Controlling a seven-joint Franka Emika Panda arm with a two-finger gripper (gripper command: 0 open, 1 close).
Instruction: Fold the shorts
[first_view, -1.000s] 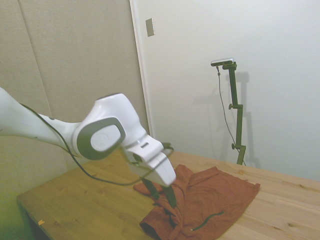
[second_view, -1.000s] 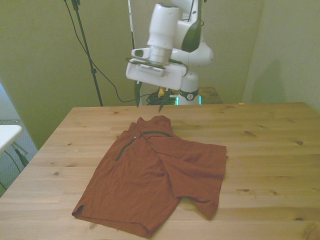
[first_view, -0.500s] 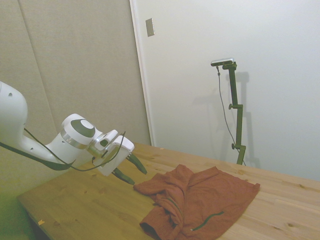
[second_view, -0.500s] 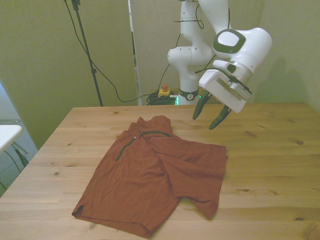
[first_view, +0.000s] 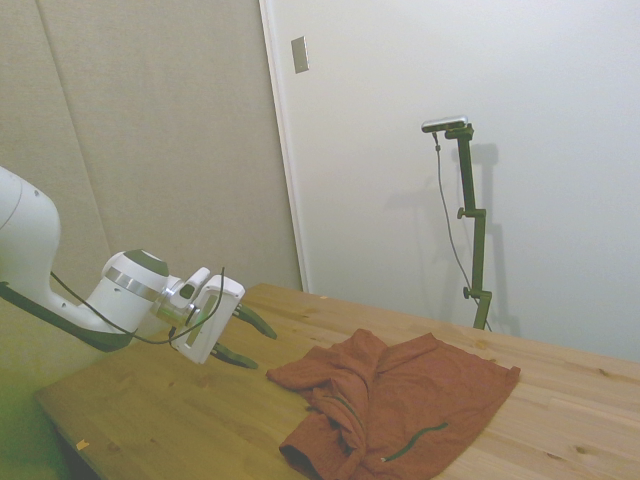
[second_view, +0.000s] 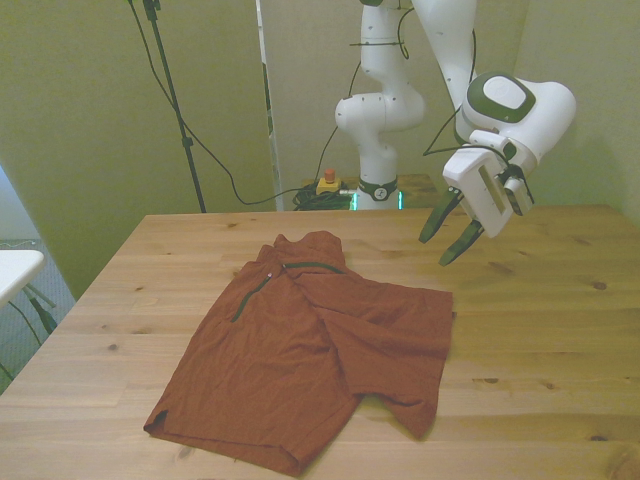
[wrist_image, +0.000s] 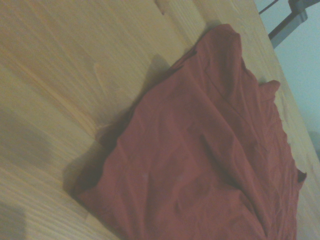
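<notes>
The rust-orange shorts (second_view: 310, 345) lie spread and wrinkled on the wooden table (second_view: 540, 330), partly doubled over themselves, with dark zipper lines near the top. They also show in the side view as shorts (first_view: 400, 400) and fill much of the wrist view as shorts (wrist_image: 210, 160). My gripper (second_view: 450, 232) hangs open in the air, tilted, off toward the front view's right of the shorts and clear of the cloth. In the side view the gripper (first_view: 245, 340) sits left of the fabric's edge, holding nothing.
Bare wood (second_view: 560, 400) extends on the front view's right of the shorts. A red button box (second_view: 326, 183) and cables sit behind the table's far edge. A white surface (second_view: 15, 268) stands off the front view's left.
My arm swung from above the shorts' top end out toward the front view's right and pulled back from the cloth. The fingers stayed open. The shorts have not moved.
</notes>
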